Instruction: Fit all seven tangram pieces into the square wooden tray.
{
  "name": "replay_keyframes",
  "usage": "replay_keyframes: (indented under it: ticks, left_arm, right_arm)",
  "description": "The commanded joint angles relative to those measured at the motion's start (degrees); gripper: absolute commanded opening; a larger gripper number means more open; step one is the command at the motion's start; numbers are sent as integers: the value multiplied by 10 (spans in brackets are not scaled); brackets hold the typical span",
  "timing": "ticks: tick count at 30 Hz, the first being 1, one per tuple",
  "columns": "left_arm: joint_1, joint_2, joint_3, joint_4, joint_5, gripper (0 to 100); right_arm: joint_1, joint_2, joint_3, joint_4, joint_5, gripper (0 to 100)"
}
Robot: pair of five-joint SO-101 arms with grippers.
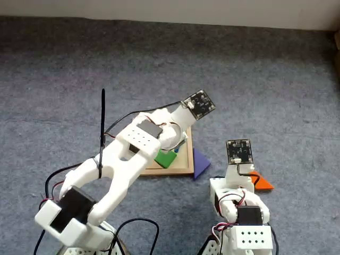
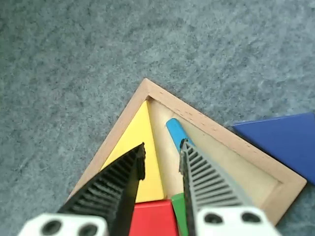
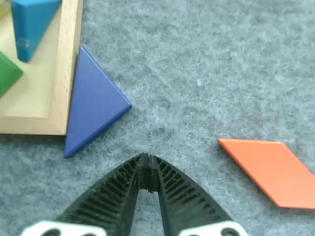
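I'm risking shoving the yellow triangle (image 2: 140, 147) if I'm closing now: left fingers (image 2: 118, 182) are hanging apart over the tray (image 2: 216, 129), light blue piece (image 2: 175, 133) just past their tips. Right fingers (image 3: 170, 189) are pressed together between the dark blue triangle (image 3: 91, 101) and the orange parallelogram (image 3: 268, 169), both lying outside the tray.

The square wooden tray (image 2: 221, 133) lies flat on the grey carpeted worktop (image 3: 206, 59), partly filled. A yellow triangle (image 2: 142, 128) lies flat in one corner along the rim, with a red piece (image 2: 152, 219) at its base and a green piece (image 3: 6, 73) beside that. A light blue triangle (image 3: 32, 22) seems to sit tilted (not flat) inside. Outside, a dark blue triangle (image 3: 91, 105) lies flat against the rim; an orange parallelogram (image 3: 268, 169) lies well apart.
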Motion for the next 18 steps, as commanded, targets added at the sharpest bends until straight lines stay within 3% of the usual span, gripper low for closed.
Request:
replay_keyframes:
  ticks: [1, 18]
  left_arm:
    - [-5, 23, -28, -12, 2, 133]
    - [-65, 22, -29, -12, 2, 131]
  right_arm:
    - [6, -3, 46, -9, -2, 6]
    - [6, -3, 46, -9, -2, 6]
